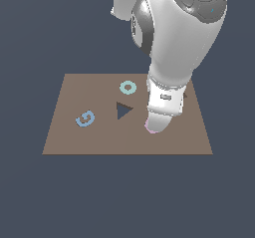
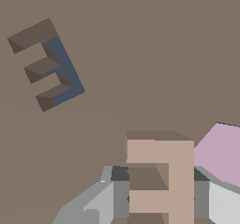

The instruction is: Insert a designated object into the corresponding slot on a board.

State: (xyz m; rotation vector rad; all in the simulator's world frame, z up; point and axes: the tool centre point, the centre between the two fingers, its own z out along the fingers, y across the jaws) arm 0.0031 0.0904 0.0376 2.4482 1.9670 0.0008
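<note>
While the wrist view is sitting right over the action, the pale tan E-shaped block [image 2: 161, 178] is filling the nearest part of the shot, and the grey fingers [image 2: 121, 197] are pinching it from both sides, one pad on each flank of the letter. So the fingers are closed on the block, not spread. Right beside the block a flat pink piece [image 2: 220, 150] is peeking out, touching or just about touching the far finger; I can't tell which.

Further off in the same view, the dark brown E-shaped recess [image 2: 47, 63] is lying well apart from the held block and is turned at an angle to it, so the two letters aren't lining up at this point. Its floor is showing dark blue-grey along the spine.

In the exterior view, the white arm is covering the block completely, with only a bit of pink showing under its tip [image 1: 152, 127] toward the exterior view's right of the large flat brown square board [image 1: 64, 132]. The dark triangle [image 1: 123, 110] is sitting near the middle, the blue letter G [image 1: 85, 118] is over on the exterior view's left, and the pale teal ring [image 1: 128, 87] is lying behind them, toward the far edge.
</note>
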